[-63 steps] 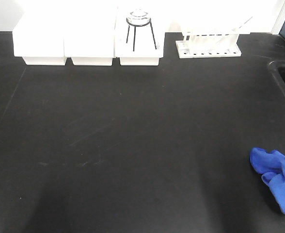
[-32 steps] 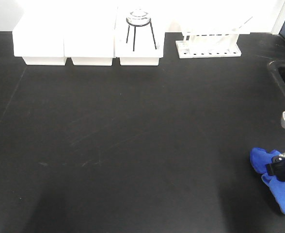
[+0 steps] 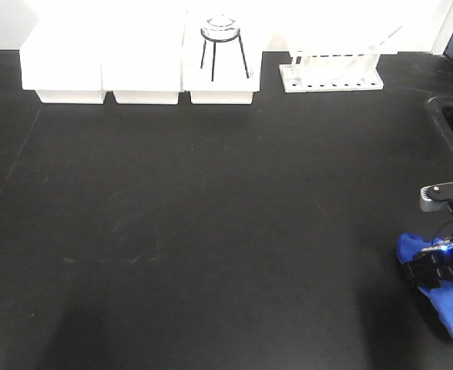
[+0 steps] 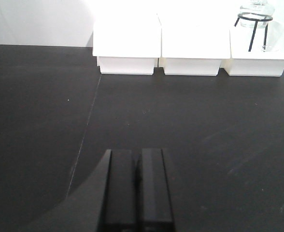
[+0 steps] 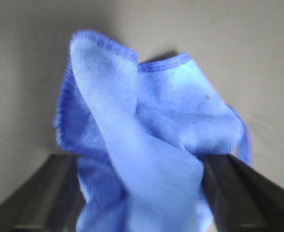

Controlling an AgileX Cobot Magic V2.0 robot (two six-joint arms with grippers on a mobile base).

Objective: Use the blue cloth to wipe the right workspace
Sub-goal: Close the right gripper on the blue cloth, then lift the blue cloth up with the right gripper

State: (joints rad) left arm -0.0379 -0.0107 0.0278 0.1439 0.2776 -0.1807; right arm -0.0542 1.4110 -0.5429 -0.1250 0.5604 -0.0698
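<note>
The blue cloth lies crumpled on the black bench at the right edge of the front view. My right gripper is down over the cloth's left part. In the right wrist view the cloth bulges up between the two dark fingers, which stand wide apart on either side of it; the gripper is open. My left gripper shows only in the left wrist view, shut and empty, well above the bare black bench on the left.
Three white bins line the back edge, with a black tripod stand on the right one. A white test-tube rack stands at the back right. A sink's rim is at the right edge.
My right gripper has come into view from the right edge and moved left and down onto the cloth. The cloth's left part is now partly covered by it.
</note>
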